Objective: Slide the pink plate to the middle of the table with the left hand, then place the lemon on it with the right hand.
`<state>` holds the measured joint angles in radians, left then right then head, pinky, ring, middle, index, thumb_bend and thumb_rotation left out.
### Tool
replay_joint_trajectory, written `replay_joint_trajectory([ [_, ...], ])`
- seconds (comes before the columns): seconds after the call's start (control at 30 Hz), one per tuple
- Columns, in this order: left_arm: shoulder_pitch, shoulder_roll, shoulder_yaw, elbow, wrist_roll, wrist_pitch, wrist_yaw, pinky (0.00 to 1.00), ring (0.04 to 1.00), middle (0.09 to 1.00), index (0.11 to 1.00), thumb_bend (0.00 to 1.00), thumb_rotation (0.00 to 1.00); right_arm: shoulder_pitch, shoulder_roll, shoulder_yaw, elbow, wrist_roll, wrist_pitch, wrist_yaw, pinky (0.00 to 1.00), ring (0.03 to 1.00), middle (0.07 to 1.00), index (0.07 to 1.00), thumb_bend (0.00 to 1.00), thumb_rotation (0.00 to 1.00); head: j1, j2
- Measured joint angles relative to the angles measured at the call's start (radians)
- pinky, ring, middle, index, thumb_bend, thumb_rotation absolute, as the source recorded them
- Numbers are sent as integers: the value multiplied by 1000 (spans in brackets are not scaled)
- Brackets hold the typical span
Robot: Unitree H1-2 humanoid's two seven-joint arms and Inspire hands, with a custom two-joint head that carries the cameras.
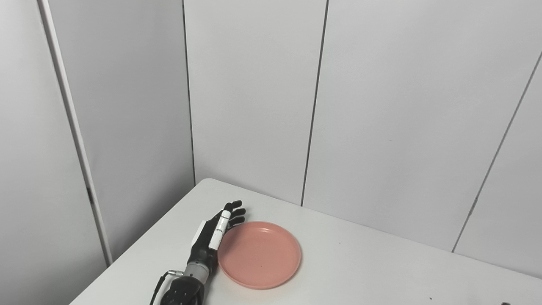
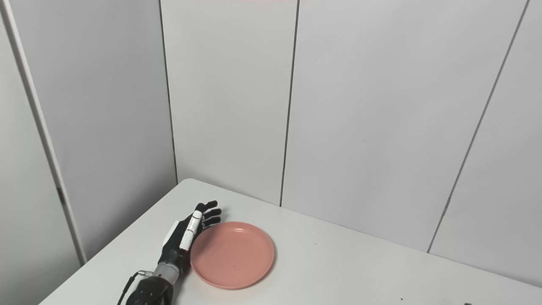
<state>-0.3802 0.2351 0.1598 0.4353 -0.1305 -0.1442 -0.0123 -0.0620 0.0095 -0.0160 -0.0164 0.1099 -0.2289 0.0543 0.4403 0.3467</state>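
Presently on view: one white table (image 1: 381, 262), set into a corner of pale grey wall panels (image 1: 254, 106) divided by thin dark seams. Item, a pink plate (image 1: 259, 255), round and shallow with a raised rim, lying flat on the left part of the tabletop, nearer the back edge than the left one; nothing rests in it. Item, the left hand (image 1: 214, 237), black with a white strip along one finger, its arm coming up from the bottom edge; the hand is released, fingers (image 2: 210, 213) stretched out and a little apart, holding nothing, standing edge-on just beside the plate's left rim and seemingly touching it. The fingertips reach past the plate's far-left edge toward the corner. The right hand just peeks in at the bottom edge, toward the right, and the lemon is out of sight in both views.
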Motion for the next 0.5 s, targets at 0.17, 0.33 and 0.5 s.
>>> replay_joint_trajectory([
  [0.17, 0, -9, -32, -11, 45, 15, 5, 811, 827, 833, 824, 624, 1000, 8, 1, 1, -9, 2, 0, 0, 1000, 1000, 1000, 1000, 685, 984, -40, 37],
  [0.33, 16, -9, -49, -48, 70, 48, 5, 806, 833, 833, 822, 601, 1000, 8, 0, 4, -10, -6, 0, 0, 1000, 1000, 1000, 1000, 722, 996, -61, 55],
  [0.5, 19, -9, -66, -93, 94, 97, 5, 816, 841, 836, 823, 609, 1000, 15, 0, 6, -20, -17, 18, -1, 1000, 1000, 1000, 1000, 725, 990, -71, 57],
])
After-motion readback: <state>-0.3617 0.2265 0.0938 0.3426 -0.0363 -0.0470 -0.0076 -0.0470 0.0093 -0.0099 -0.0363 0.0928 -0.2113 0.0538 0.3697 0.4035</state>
